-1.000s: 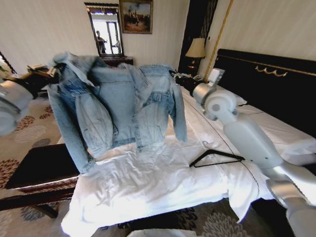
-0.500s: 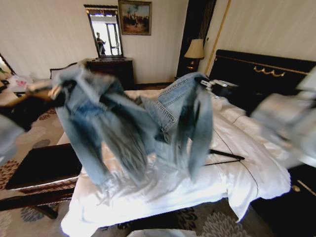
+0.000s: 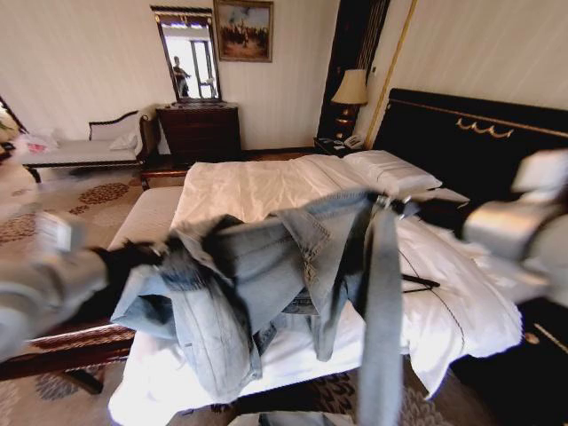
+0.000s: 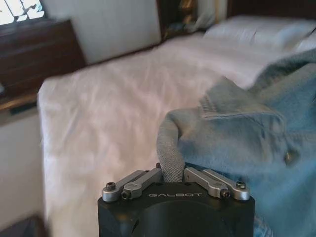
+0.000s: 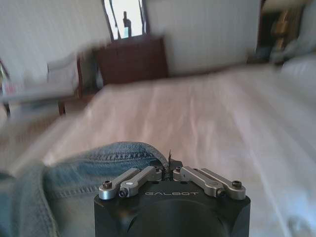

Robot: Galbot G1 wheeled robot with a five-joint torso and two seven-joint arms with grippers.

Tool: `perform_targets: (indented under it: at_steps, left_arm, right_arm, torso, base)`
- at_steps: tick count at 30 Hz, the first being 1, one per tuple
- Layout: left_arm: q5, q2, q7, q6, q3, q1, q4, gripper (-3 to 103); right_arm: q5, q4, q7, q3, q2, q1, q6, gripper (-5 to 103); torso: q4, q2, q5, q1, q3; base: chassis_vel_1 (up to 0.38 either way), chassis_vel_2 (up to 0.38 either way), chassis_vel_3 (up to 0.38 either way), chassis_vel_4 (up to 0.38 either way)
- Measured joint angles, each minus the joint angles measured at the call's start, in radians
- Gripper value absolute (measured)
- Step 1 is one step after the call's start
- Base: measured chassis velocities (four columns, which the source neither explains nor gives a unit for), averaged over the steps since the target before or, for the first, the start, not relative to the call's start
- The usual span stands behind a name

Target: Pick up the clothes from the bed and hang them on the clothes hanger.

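Item: denim jacket [image 3: 266, 284], slung between your two pincers above bed [image 3: 257, 186] foot. Left pincer [image 4: 173, 178] clamped on one edge, right pincer [image 5: 170, 174] on another, likely to spread garment. Clothes hanger [image 3: 417, 284] on sheet, just beyond.

We see a dark wooden dresser [image 3: 201, 130] at the far wall, with a mirror [image 3: 190, 55] above it and a framed painting [image 3: 242, 28] beside the mirror. A lamp [image 3: 352, 89] stands in the corner. A light settee [image 3: 93, 146] is near the dresser, and a patterned carpet [image 3: 93, 194] covers the floor
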Motion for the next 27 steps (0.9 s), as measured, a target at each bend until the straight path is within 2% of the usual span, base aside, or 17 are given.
perform_targets:
  at_steps: [2,3,4,5,7,8,9,11,12,13,14,19,21,24,27]
  left_arm:
    - [0.111,-0.057,-0.004,-0.015,0.198,-0.114,0.006,2]
    - [0.141,-0.074,-0.001,-0.02,0.239,-0.147,0.014,2]
    - [0.141,-0.074,-0.001,-0.02,0.239,-0.147,0.014,2]
    - [0.232,-0.121,0.022,-0.035,0.33,-0.203,0.045,2]
    - [0.31,-0.164,0.051,-0.055,0.391,-0.236,0.079,2]
    - [0.361,-0.209,0.064,-0.066,0.461,-0.29,0.112,2]
    - [0.361,-0.209,0.064,-0.066,0.461,-0.29,0.112,2]
    - [0.413,-0.26,0.065,-0.071,0.563,-0.376,0.151,2]
    - [0.422,-0.268,0.065,-0.073,0.581,-0.392,0.158,2]
    - [0.46,-0.303,0.065,-0.089,0.644,-0.444,0.193,2]
    - [0.46,-0.303,0.065,-0.089,0.644,-0.444,0.193,2]
    - [0.565,-0.388,0.11,-0.168,0.829,-0.586,0.362,2]
    - [0.571,-0.393,0.115,-0.179,0.853,-0.614,0.384,2]
    - [0.594,-0.41,0.142,-0.224,0.962,-0.771,0.487,2]
    - [0.616,-0.427,0.164,-0.252,1.022,-0.863,0.563,2]
  right_arm:
    - [-0.078,-0.02,-0.028,-0.068,0.046,-0.008,0.001,4]
    - [-0.096,-0.024,-0.032,-0.081,0.058,-0.013,0.001,4]
    - [-0.096,-0.024,-0.032,-0.081,0.058,-0.013,0.001,4]
    - [-0.148,-0.037,-0.05,-0.115,0.088,-0.022,0.002,4]
    - [-0.212,-0.058,-0.077,-0.155,0.117,-0.022,0.003,4]
    - [-0.288,-0.087,-0.107,-0.207,0.15,-0.01,0.007,4]
    - [-0.288,-0.087,-0.107,-0.207,0.15,-0.01,0.007,4]
    - [-0.356,-0.137,-0.133,-0.275,0.192,0.017,0.021,4]
    - [-0.366,-0.147,-0.136,-0.285,0.198,0.021,0.024,4]
    - [-0.403,-0.183,-0.156,-0.324,0.224,0.039,0.036,4]
    - [-0.403,-0.183,-0.156,-0.324,0.224,0.039,0.036,4]
    - [-0.554,-0.331,-0.256,-0.428,0.301,0.098,0.106,4]
    - [-0.569,-0.354,-0.265,-0.443,0.313,0.113,0.115,4]
    - [-0.647,-0.474,-0.302,-0.54,0.387,0.222,0.167,4]
    - [-0.689,-0.545,-0.319,-0.603,0.432,0.283,0.189,4]
  torso:
    - [0.0007,0.0,-0.0022,0.0,0.0]
    - [0.0004,0.0,-0.0026,-0.001,0.0]
    - [0.0004,0.0,-0.0026,-0.001,0.0]
    - [-0.0005,0.0,-0.0027,-0.001,-0.001]
    - [-0.0009,0.001,-0.0024,-0.001,-0.001]
    - [-0.0008,0.001,-0.0022,-0.001,-0.001]
    - [-0.0008,0.001,-0.0022,-0.001,-0.001]
    - [-0.0003,0.0,-0.002,-0.001,-0.001]
    - [-0.0004,0.001,-0.0017,-0.001,-0.001]
    - [-0.0007,0.0,-0.0016,-0.001,-0.001]
    - [-0.0007,0.0,-0.0016,-0.001,-0.001]
    - [-0.0004,0.0,-0.0022,-0.001,0.0]
    - [-0.0004,0.0,-0.0025,-0.001,0.0]
    - [-0.0011,0.001,-0.0019,-0.001,-0.001]
    - [-0.0008,0.0,-0.002,-0.001,0.0]
  base:
    - [0.003,0.009,0.011,0.026]
    - [0.006,0.017,0.041,0.052]
    - [0.006,0.017,0.041,0.052]
    - [0.0,0.0,0.0,0.0]
    - [0.0,0.0,0.0,0.0]
    - [0.0,0.0,0.0,0.0]
    - [0.0,0.0,0.0,0.0]
    - [0.0,0.0,0.0,0.0]
    - [0.0,0.0,0.0,0.0]
    - [0.0,0.0,0.0,0.0]
    - [0.0,0.0,0.0,0.0]
    - [0.0,0.0,0.0,0.0]
    - [0.0,0.0,0.0,0.0]
    - [0.0,0.0,0.0,0.0]
    - [0.0,0.0,0.0,0.0]
